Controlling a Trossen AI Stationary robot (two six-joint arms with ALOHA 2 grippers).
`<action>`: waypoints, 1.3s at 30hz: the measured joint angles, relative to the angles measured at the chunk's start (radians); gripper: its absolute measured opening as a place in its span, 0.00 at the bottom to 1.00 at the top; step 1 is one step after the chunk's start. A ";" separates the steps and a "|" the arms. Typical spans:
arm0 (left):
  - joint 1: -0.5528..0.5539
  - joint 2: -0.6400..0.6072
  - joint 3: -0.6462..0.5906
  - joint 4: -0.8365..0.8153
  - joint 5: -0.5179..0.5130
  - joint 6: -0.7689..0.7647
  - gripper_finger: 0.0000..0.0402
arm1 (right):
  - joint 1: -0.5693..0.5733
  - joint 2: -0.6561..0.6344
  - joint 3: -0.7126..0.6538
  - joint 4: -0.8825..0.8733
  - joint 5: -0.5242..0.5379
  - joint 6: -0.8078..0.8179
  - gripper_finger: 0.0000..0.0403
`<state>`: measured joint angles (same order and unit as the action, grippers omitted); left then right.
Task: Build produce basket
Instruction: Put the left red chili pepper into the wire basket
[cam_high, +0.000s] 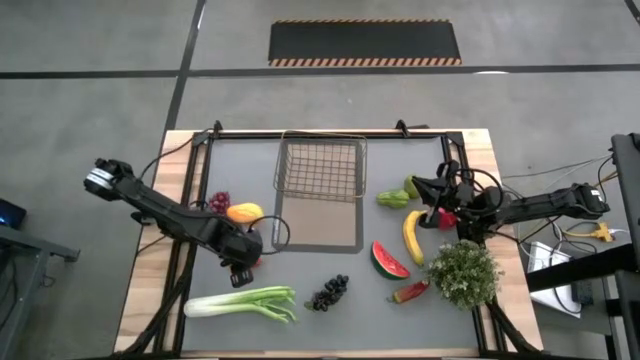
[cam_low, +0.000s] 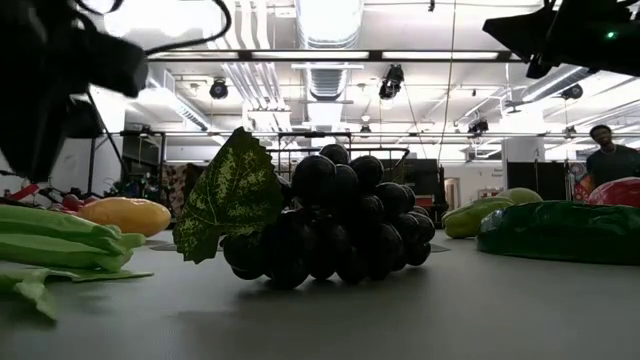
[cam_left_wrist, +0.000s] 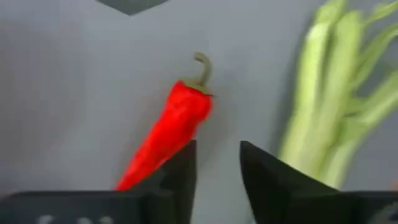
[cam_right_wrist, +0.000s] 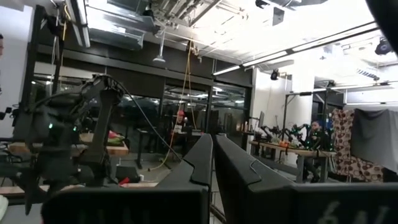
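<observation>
The worktop (cam_high: 150, 300) is a wooden slab with a grey mat laid over its middle, and the two dark arms reach in from its left and right edges. The wire basket (cam_high: 320, 168) sits at the middle of the far edge with nothing in it. A bushy grey-green plant (cam_high: 465, 272) stands near the right edge towards the near corner. The leek (cam_high: 243, 301) lies along the near edge on the left side, and the left gripper (cam_high: 243, 271) hangs just beyond it; in the left wrist view its fingers (cam_left_wrist: 183, 171) stand a little apart and hold nothing, with a red pepper (cam_left_wrist: 166, 132) lying on the mat right beside one fingertip. The banana (cam_high: 412, 237) and the watermelon slice (cam_high: 389, 261) lie right of centre, with a second red pepper (cam_high: 410, 292) nearer the near edge, just beside the plant. The right gripper (cam_high: 421, 187) hovers close to the right edge beside the green pear (cam_high: 397, 197), its fingers (cam_right_wrist: 202, 158) pressed together and empty. The dark grapes (cam_high: 330, 291) rest near the middle of the near edge. A small yellow-orange fruit (cam_high: 244, 212) lies towards the left edge.
</observation>
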<state>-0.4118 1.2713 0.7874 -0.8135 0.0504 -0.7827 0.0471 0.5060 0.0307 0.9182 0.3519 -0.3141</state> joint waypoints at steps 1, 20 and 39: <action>0.000 0.019 -0.001 0.000 -0.008 0.030 0.32 | 0.000 0.000 0.000 -0.004 0.000 0.000 0.02; -0.001 0.267 -0.001 -0.012 -0.046 0.261 0.45 | 0.000 0.000 0.001 -0.054 0.000 0.007 0.02; 0.081 0.040 0.171 0.172 -0.572 0.382 0.18 | 0.000 0.000 0.000 -0.160 0.000 0.003 0.02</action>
<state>-0.3303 1.3114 0.9579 -0.6418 -0.5220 -0.4012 0.0471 0.5056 0.0307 0.7587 0.3519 -0.3111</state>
